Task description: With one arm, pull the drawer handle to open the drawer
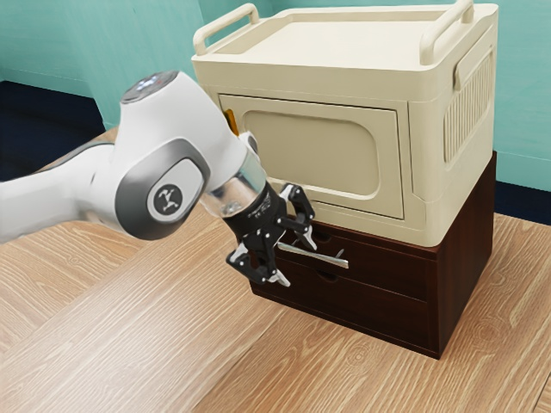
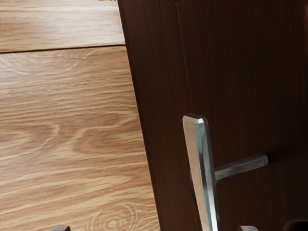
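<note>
Drawer handle (image 1: 323, 257), a metal bar, sits on the upper front of the dark cabinet (image 1: 465, 262); your claw (image 1: 296, 261) hides part of it, and the wrist view's edge cuts it off. Your claw is spread wide at the handle, gripping nothing. The drawer front (image 1: 387, 273) looks flush, so you can't see the contents. Above it, you have a cream box (image 1: 422, 129) with its door (image 1: 314, 151) shut. Your arm mostly covers something orange (image 1: 231, 120) that you can't identify.

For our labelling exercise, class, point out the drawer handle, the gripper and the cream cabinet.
Drawer handle (image 2: 201, 168): wrist view, on its bar.
Gripper (image 1: 294, 258): exterior view, midway between its fingertips.
Cream cabinet (image 1: 314, 155): exterior view, front panel.
</note>
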Robot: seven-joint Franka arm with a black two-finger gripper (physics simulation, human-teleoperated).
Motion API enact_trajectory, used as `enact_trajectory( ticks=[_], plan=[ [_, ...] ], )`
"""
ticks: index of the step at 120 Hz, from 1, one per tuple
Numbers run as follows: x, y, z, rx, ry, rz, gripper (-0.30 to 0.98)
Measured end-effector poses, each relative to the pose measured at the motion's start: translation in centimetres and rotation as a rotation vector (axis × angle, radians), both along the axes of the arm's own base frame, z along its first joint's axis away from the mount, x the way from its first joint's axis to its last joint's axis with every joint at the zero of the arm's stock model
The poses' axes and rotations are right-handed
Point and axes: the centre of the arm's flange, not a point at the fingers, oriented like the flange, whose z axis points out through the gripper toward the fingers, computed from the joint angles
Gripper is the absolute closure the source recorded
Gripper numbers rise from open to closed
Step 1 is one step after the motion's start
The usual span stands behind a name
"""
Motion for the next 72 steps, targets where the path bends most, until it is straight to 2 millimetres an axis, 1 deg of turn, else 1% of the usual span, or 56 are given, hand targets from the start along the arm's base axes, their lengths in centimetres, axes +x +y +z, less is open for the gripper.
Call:
enact_trajectory(
  ticks=[10,27,56,72],
  plan=[
    [0.05,0.15,-0.16,-0.002,0.001,0.010,0.27],
    [-0.02,0.16,-0.63,-0.005,0.009,0.023,0.35],
    [-0.14,0.06,-0.47,-0.011,0.011,0.039,0.62],
    [-0.16,0.10,-0.48,-0.012,0.015,0.046,0.71]
  ],
)
